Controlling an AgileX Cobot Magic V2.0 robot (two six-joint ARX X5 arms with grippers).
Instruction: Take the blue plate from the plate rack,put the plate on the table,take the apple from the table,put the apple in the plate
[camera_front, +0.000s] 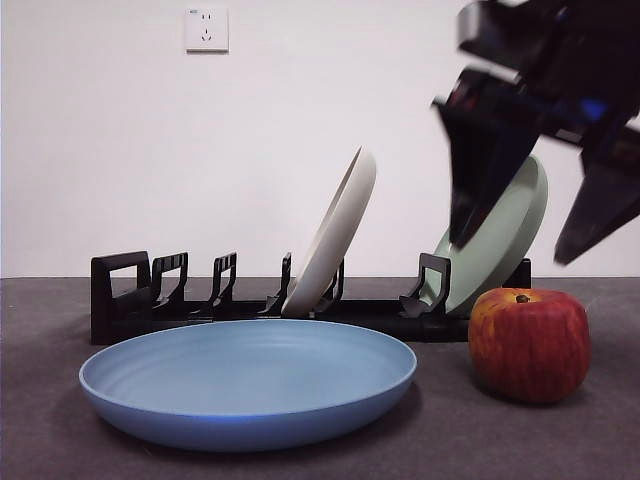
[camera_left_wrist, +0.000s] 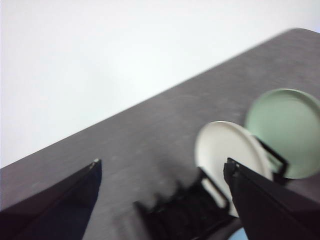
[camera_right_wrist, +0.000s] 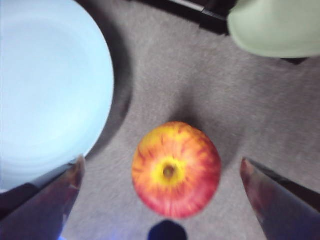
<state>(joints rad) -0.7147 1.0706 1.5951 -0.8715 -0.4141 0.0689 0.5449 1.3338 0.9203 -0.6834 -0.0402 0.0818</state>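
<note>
- Right gripper (camera_right_wrist: 161, 170) hovered above the apple (camera_right_wrist: 176, 169), jaws spread wide, the fruit centred between them, untouched.
- Apple rested on the counter (camera_front: 450, 440) beside the blue plate (camera_front: 248, 380).

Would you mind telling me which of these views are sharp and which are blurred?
Front view: the blue plate, apple and plate rack are crisp, while the right end effector above the apple is smeared by motion. Left wrist view: soft all over, the cream-white plate and rack edges fuzzy. Right wrist view: mildly blurred, the blue plate washed pale by bright light.
</note>
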